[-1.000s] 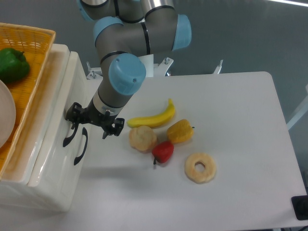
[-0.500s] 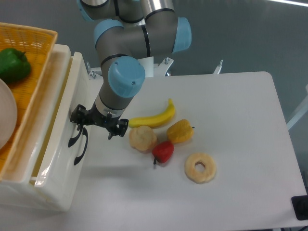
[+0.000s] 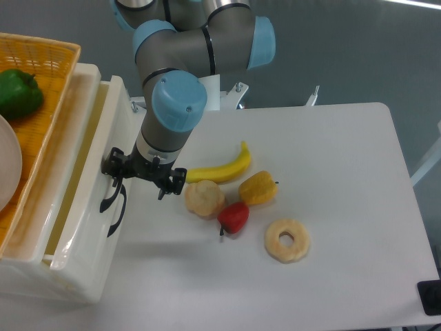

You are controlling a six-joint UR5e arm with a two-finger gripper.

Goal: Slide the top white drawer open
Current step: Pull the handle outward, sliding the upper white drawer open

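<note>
I see the claw (image 3: pixel 143 178) at the top drawer (image 3: pixel 89 172) front, the cabinet (image 3: pixel 62 276) to its left with a basket (image 3: pixel 41 83) on top. Right of the claw on the table (image 3: pixel 344 172) lie a banana (image 3: pixel 220 167), bun (image 3: pixel 204 198), two peppers (image 3: pixel 258 187) and a ring (image 3: pixel 286 240).

The gripper (image 3: pixel 142 181) sits at the front of the top white drawer (image 3: pixel 86 186), its black fingers (image 3: pixel 111 165) against the upper curved black handle (image 3: pixel 110 198); whether they clamp it is unclear. The drawer stands partly out from the cabinet (image 3: pixel 41 276), a gap showing behind its front. On the table (image 3: pixel 344 172) lie a banana (image 3: pixel 220 167), a red pepper (image 3: pixel 233 216) and a ring-shaped pastry (image 3: pixel 286 241)
</note>
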